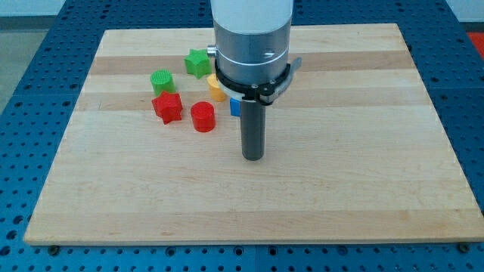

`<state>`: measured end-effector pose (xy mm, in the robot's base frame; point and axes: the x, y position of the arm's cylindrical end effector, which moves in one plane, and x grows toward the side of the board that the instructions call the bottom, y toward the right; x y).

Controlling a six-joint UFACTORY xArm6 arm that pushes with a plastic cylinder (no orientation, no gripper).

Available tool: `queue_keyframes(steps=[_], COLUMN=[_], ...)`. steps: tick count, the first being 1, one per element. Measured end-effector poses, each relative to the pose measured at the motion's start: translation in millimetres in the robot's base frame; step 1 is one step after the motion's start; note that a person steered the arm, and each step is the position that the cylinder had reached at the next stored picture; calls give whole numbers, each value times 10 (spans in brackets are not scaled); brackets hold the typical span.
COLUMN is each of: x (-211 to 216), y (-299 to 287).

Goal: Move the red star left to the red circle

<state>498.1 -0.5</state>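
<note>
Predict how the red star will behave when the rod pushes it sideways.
The red star looks squat and flat-based, so it will probably slide, not tip. Its points may make it rotate under an off-centre push from my tip. It looks rigid.

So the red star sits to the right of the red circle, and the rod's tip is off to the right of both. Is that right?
Not quite. The camera view shows the red star to the left of the red circle, not the right. The rest holds: my tip is to the right of both.
</note>
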Motion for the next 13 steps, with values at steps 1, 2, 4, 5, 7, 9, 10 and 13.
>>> queue_keyframes(steps=[1, 2, 4, 5, 7, 9, 10, 13], x=[0, -20, -19, -17, 52, 75, -73, -133], y=[0, 0, 0, 0, 0, 0, -35, -1880])
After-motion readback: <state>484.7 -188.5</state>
